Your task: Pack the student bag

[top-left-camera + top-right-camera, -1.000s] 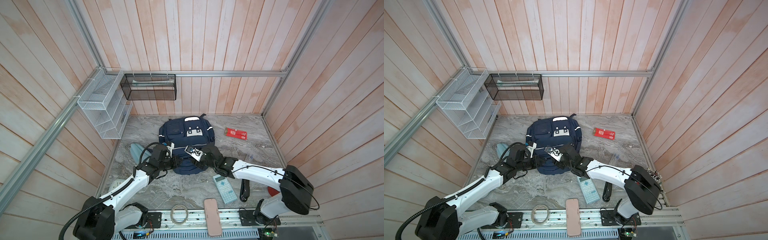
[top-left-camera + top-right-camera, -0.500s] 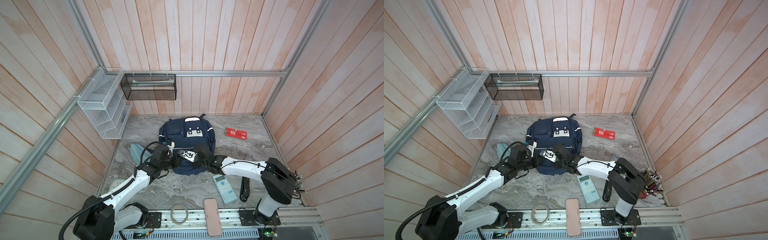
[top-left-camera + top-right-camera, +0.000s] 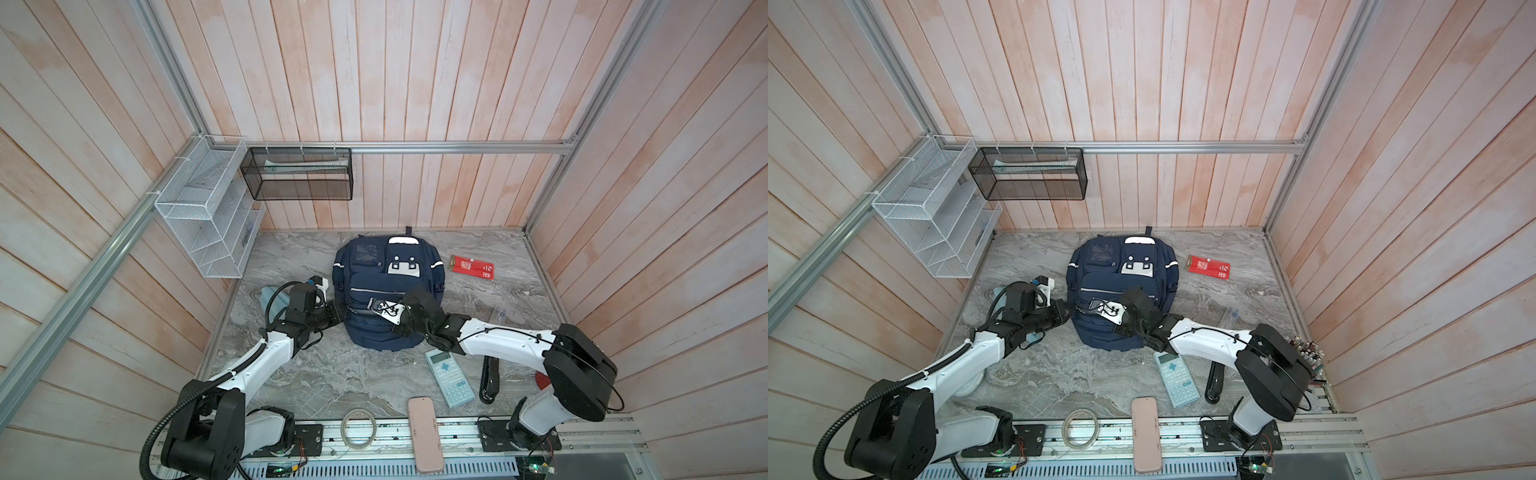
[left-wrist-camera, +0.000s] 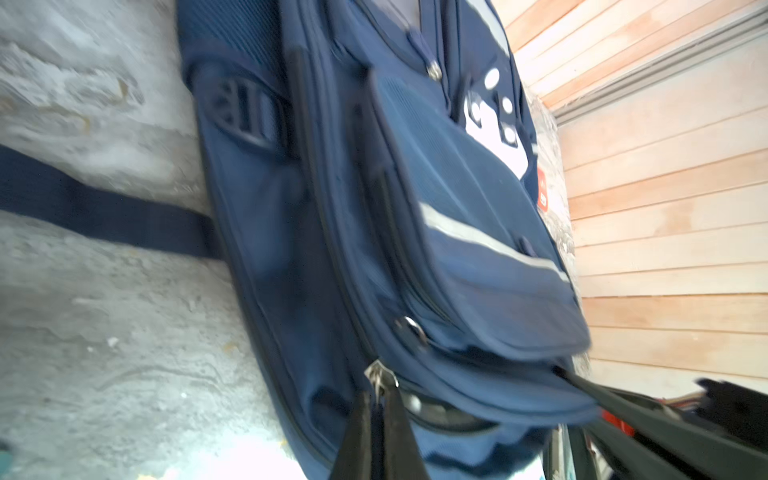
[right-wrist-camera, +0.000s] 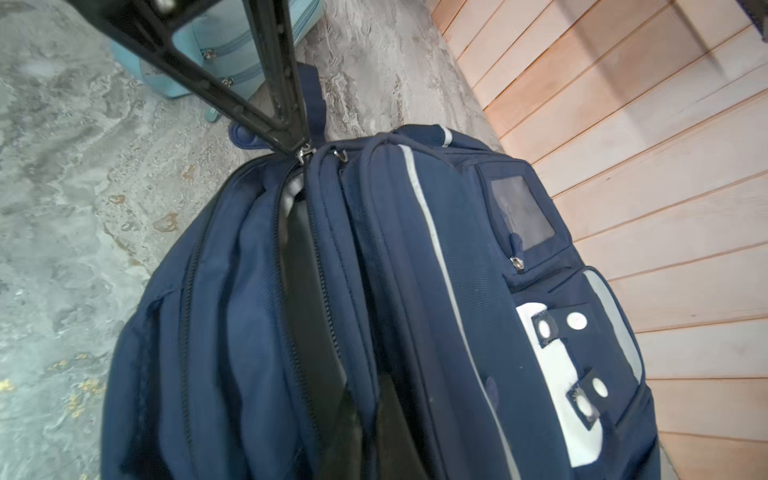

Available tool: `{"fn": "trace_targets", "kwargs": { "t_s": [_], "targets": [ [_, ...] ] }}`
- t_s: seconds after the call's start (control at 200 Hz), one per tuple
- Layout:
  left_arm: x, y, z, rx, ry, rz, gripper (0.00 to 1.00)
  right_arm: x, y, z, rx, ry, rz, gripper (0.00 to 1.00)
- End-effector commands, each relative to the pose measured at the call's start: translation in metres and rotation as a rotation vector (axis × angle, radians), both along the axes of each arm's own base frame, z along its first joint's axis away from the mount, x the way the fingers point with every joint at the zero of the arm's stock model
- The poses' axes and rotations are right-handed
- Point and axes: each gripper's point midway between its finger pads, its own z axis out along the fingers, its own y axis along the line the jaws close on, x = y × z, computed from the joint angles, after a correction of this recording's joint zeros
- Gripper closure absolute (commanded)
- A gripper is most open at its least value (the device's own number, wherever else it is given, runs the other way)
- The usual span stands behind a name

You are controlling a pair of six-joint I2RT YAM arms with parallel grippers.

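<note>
No word, brand or number can be read anywhere. The red packet [image 3: 472, 266], lying flat near the desk's [image 3: 332, 374] far right corner, carries white print along its middle and small boxed white marks at one end. In both top views these are too small to make out. The calculator [image 3: 450, 379], near the front edge, shows a cross-shaped pad and rows of pale keys whose legends are illegible. In the right wrist view the bag's [image 5: 415, 332] clear window [image 5: 521, 212] holds only a faint, blurred mark.
</note>
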Motion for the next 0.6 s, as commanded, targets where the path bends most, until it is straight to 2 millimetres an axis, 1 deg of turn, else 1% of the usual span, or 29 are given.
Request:
{"fn": "trace_targets", "kwargs": {
  "t_s": [0.0, 0.07, 0.12, 0.19, 0.22, 0.32, 0.375, 0.44, 0.49, 0.595],
  "targets": [
    [0.021, 0.037, 0.009, 0.121, -0.061, 0.144, 1.0, 0.005, 0.002, 0.049, 0.11, -0.041, 0.01, 1.0],
    [0.038, 0.051, 0.018, 0.113, -0.089, 0.184, 1.0, -0.007, 0.007, 0.058, 0.14, -0.033, 0.075, 1.0],
    [0.054, 0.059, 0.023, 0.094, -0.123, 0.199, 1.0, -0.016, 0.009, 0.056, 0.149, -0.024, 0.122, 1.0],
    [0.074, 0.066, 0.023, 0.086, -0.151, 0.208, 1.0, -0.026, 0.008, 0.053, 0.158, -0.009, 0.16, 1.0],
    [0.084, 0.069, 0.026, 0.089, -0.174, 0.212, 1.0, -0.027, 0.007, 0.052, 0.162, -0.005, 0.16, 1.0],
    [0.112, 0.082, 0.022, 0.106, -0.207, 0.248, 1.0, -0.033, 0.001, 0.051, 0.159, -0.007, 0.164, 1.0],
    [0.123, 0.079, 0.024, 0.071, -0.233, 0.224, 1.0, -0.034, -0.001, 0.053, 0.16, -0.014, 0.168, 1.0],
    [0.132, 0.074, 0.025, 0.052, -0.256, 0.203, 1.0, -0.035, -0.002, 0.056, 0.168, -0.02, 0.172, 1.0],
    [0.137, 0.07, 0.025, 0.037, -0.274, 0.183, 0.99, -0.037, -0.001, 0.059, 0.177, -0.017, 0.181, 1.0],
    [0.145, 0.067, 0.018, 0.049, -0.28, 0.176, 0.98, -0.039, 0.003, 0.059, 0.184, -0.007, 0.194, 1.0]
  ]
}}
